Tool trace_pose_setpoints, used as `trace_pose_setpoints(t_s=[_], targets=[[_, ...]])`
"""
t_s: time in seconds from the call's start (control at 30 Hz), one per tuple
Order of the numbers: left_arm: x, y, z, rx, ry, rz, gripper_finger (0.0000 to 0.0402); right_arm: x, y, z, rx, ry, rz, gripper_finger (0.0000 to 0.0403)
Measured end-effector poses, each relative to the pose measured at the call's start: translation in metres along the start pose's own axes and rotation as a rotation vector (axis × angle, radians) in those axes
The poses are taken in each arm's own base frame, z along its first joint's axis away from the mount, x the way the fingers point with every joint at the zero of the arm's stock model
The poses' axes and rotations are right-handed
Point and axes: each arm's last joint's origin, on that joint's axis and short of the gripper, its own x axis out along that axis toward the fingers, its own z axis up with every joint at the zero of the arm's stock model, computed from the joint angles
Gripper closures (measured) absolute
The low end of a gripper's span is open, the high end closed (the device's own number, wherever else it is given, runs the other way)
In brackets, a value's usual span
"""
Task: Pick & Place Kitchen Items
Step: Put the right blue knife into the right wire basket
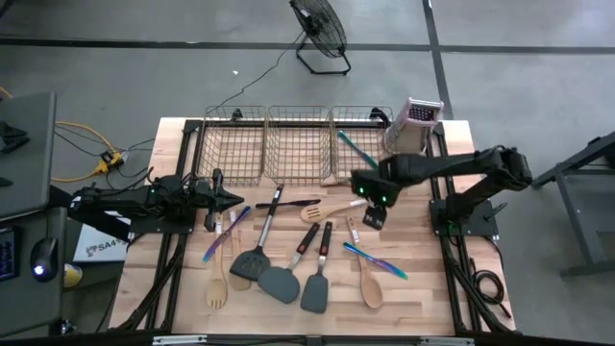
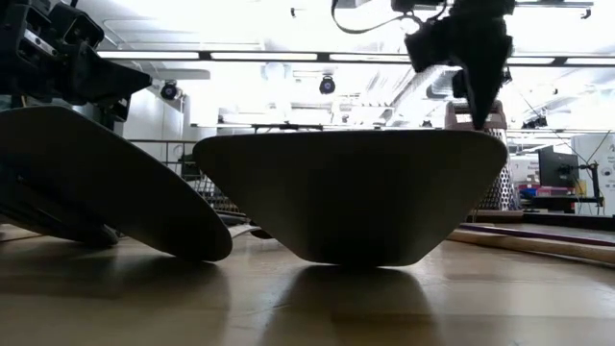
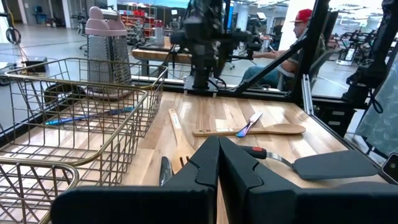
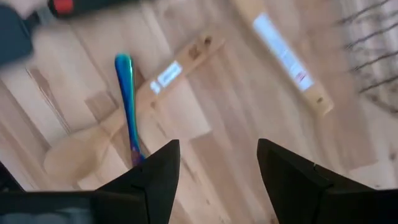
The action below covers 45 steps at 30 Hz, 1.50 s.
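Right gripper (image 1: 373, 217) is out over the table's right-centre, fingers (image 4: 155, 177) spread, nothing between them. Right under it: a wooden spoon (image 4: 118, 127) with a slim blue piece (image 4: 127, 106) lying across it, touching; a second wooden handle with a white label (image 4: 283, 56) lies just beyond, apart from the spoon. Behind this gripper, toward the table's far edge, the right basket (image 1: 360, 144) holds a teal piece (image 1: 357, 150); the grater (image 1: 416, 125) stands upright just beside that basket. Two more baskets (image 1: 264, 144) sit in line further off to the gripper's left, and both are empty. Left gripper (image 1: 231, 200) is parked at the table's left side, fingers (image 3: 205, 165) pressed together, holding nothing. Between the two grippers and nearer the front edge lie the rest of the utensils: dark spatulas (image 1: 279, 282), black-handled tools (image 1: 272, 204), a wooden fork (image 1: 217, 288), another wooden spoon (image 1: 369, 284) and an iridescent piece (image 1: 375, 259), all flat on the table. A person in a red cap (image 3: 301, 15) sits beyond the table.
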Motion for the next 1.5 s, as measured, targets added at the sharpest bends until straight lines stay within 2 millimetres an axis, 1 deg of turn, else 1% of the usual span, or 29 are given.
trace_pose_setpoints(t_s=[0.2,0.4,0.57,0.77,0.87,1.03,1.27,1.5], targets=[[0.000,0.000,0.000,0.000,0.000,0.000,0.0398,0.018,0.023,-0.021,-0.053,0.046,-0.009,0.0195],[0.000,0.000,0.000,0.000,0.000,0.000,0.0398,0.037,0.045,-0.037,-0.119,0.054,0.077,0.0196],[0.000,0.000,0.000,0.000,0.000,0.000,0.0398,0.057,0.062,-0.051,-0.225,0.010,0.136,0.0196],[0.000,0.000,0.000,0.000,0.000,0.000,0.0398,0.077,0.073,-0.066,-0.312,-0.075,0.116,0.0196],[0.000,0.000,0.000,0.000,0.000,0.000,0.0398,0.084,0.076,-0.071,-0.335,-0.113,0.070,0.0196],[0.000,0.000,0.000,0.000,0.000,0.000,0.0398,0.095,0.081,-0.074,-0.367,-0.126,0.016,0.0196],[0.000,0.000,0.000,0.000,0.000,0.000,0.0398,0.115,0.090,-0.073,-0.373,-0.105,0.008,0.0196],[0.000,0.000,0.000,0.000,0.000,0.000,0.0398,0.128,0.091,-0.071,-0.363,-0.085,-0.022,0.0196]])
